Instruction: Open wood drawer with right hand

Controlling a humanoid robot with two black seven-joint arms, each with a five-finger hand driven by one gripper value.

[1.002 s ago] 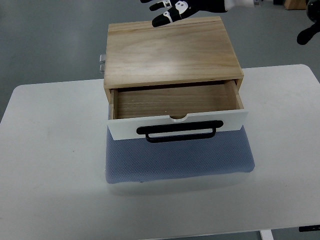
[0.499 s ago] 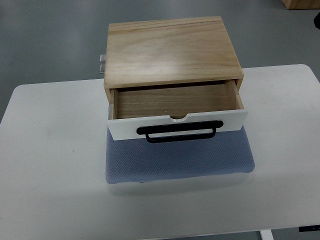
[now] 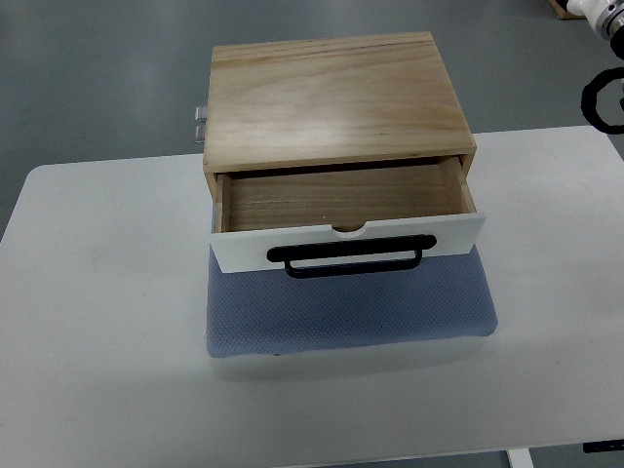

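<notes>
The wood drawer box stands at the back of the white table. Its drawer is pulled out and looks empty inside. The white drawer front carries a black bar handle and overhangs a blue-grey mat. Only part of my right arm shows at the top right edge: a white piece and a black curved piece. It is well clear of the box and touches nothing. My left arm is out of view.
A small metal fitting sticks out from the box's left rear side. Grey floor lies beyond the table's far edge. A table bracket shows at the bottom right corner.
Several seconds ago my right hand hovered above the box's back edge. It withdrew to the upper right, left the picture, and now partly shows again at the right edge. The drawer has not moved.
</notes>
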